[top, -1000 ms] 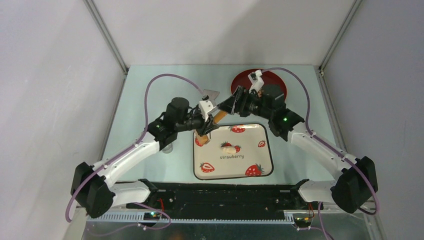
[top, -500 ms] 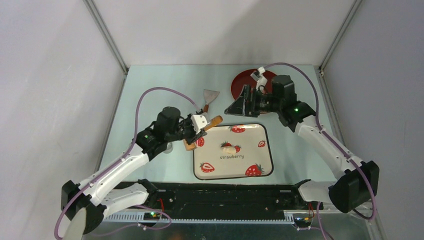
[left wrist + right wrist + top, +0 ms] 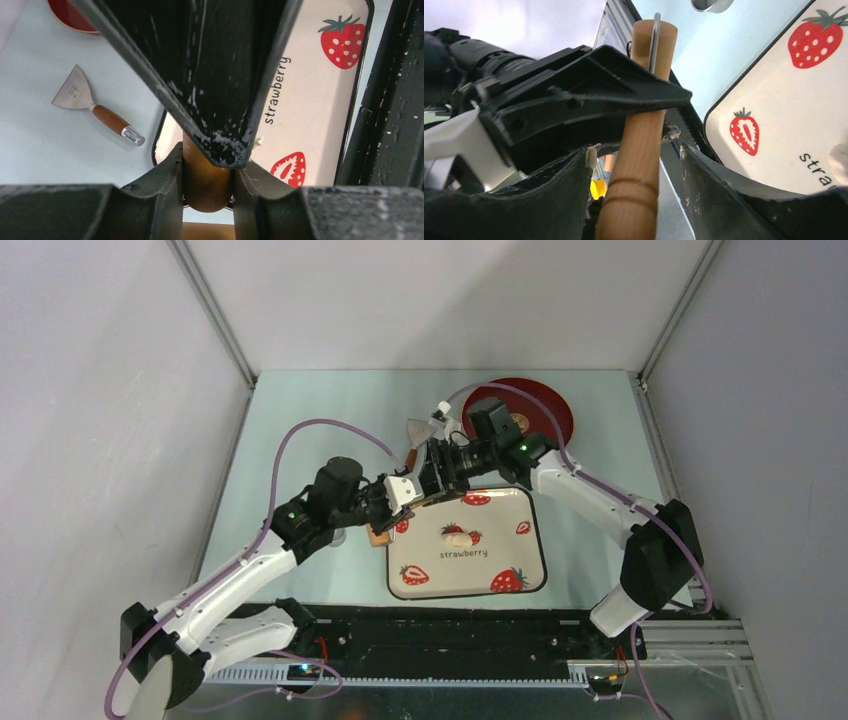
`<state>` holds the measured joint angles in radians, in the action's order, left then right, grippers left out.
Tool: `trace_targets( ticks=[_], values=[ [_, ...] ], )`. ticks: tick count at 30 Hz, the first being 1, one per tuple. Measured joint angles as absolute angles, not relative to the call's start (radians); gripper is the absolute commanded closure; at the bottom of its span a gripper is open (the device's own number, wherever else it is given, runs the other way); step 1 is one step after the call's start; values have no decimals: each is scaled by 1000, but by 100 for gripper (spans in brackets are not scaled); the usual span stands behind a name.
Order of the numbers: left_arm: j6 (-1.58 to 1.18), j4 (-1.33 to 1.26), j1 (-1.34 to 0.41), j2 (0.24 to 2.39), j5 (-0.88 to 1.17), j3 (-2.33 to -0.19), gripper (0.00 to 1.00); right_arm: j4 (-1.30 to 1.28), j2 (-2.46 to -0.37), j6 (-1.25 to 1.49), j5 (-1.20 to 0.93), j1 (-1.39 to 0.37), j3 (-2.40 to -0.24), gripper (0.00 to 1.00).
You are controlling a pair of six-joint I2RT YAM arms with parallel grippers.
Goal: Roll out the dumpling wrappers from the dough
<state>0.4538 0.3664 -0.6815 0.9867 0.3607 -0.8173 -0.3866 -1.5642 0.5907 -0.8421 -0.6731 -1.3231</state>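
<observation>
My left gripper (image 3: 392, 515) is shut on the near end of a wooden rolling pin (image 3: 405, 508), held above the tray's far-left corner; the pin (image 3: 206, 182) sits tight between the jaws (image 3: 206, 165). My right gripper (image 3: 432, 480) straddles the pin's far end (image 3: 639, 150), open, with a gap on each side of the wood (image 3: 639, 155). The dough (image 3: 458, 535), a small pale lump, lies on the strawberry tray (image 3: 530, 575). A small round disc (image 3: 518, 422), apparently a dumpling wrapper, rests on the red plate (image 3: 545, 405).
A metal scraper with a wooden handle (image 3: 420, 432) lies on the table just behind the two grippers, also seen in the left wrist view (image 3: 95, 107). A shiny metal ring (image 3: 335, 537) peeks out beside the left arm. Grey walls enclose the table.
The right arm swung left from above the red plate to the rolling pin, its jaws opening wide and then narrowing around the far end. The left arm drew back toward the near left with the pin.
</observation>
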Motion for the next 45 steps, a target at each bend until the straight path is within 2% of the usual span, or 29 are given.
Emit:
trace_targets(
  ticks=[4, 10, 14, 15, 16, 18, 19, 20, 22, 24, 31, 37, 42, 45],
  values=[
    [455, 369, -690, 979, 361, -817, 100, -384, -1618, 601, -885, -686, -1340, 39],
    [456, 371, -693, 979, 361, -817, 100, -393, -1633, 594, -910, -697, -1365, 56],
    [458, 383, -693, 970, 346, -817, 100, -418, -1639, 583, -882, -696, -1366, 78],
    [458, 386, -694, 970, 341, -817, 100, -426, -1642, 582, -877, -696, -1366, 90],
    [457, 391, -694, 970, 340, -817, 100, -430, -1644, 582, -878, -696, -1366, 96],
    [457, 393, -696, 970, 339, -817, 97, -436, -1644, 576, -877, -697, -1367, 100],
    [456, 392, -697, 970, 337, -817, 87, -439, -1644, 575, -877, -697, -1368, 100],
    [456, 392, -697, 970, 335, -817, 47, -440, -1644, 574, -876, -697, -1368, 100],
    [455, 391, -697, 971, 328, -817, 7, -444, -1644, 570, -874, -697, -1368, 100],
    [443, 379, -698, 974, 308, -820, 1, -458, -1644, 567, -871, -699, -1369, 100],
    [303, 354, -682, 985, 221, -859, 0, -508, -1631, 559, -792, -701, -1369, 100],
    [-93, 291, -538, 969, 198, -859, 0, -587, -1581, 522, -642, -649, -1371, 100],
    [-377, 220, -386, 944, 219, -797, 1, -666, -1466, 496, -577, -538, -1320, 100],
    [-483, 212, -340, 980, 278, -736, 5, -715, -1376, 471, -549, -437, -1287, 100]
  ],
)
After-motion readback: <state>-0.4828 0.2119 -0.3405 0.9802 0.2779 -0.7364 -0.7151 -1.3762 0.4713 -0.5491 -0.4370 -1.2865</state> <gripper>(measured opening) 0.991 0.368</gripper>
